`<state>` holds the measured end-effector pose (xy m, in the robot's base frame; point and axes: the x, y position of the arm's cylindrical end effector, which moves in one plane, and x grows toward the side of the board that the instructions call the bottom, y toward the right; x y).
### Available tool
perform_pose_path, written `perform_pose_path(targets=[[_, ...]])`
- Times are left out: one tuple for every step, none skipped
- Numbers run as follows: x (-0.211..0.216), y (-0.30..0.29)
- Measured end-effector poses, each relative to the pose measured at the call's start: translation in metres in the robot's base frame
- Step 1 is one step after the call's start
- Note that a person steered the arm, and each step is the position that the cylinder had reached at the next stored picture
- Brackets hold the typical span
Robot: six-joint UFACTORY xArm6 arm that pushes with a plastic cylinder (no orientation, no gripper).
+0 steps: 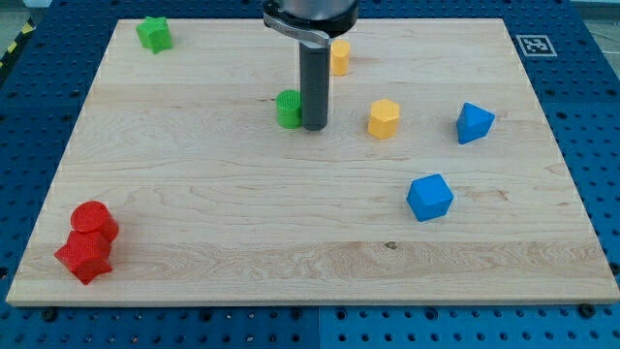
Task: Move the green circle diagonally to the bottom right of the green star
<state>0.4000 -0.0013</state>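
Observation:
The green circle [289, 108] stands on the wooden board near the view's top centre. The green star [153, 34] lies far off at the view's top left corner. My tip [314, 127] is down on the board just to the right of the green circle, touching or nearly touching its right side. The dark rod rises from there to the view's top edge and hides part of the circle's right edge.
A yellow block [339, 57] sits just right of the rod, partly hidden. A yellow hexagon [384, 118] lies right of my tip. Two blue blocks [474, 122] [429, 197] lie at the right. A red circle [95, 222] and red star [84, 256] sit at bottom left.

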Motion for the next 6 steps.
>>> perform_pose_path(targets=[[-0.008, 0.000], [-0.011, -0.002], [-0.011, -0.006], [-0.011, -0.011], [-0.011, -0.012], [-0.011, -0.012]])
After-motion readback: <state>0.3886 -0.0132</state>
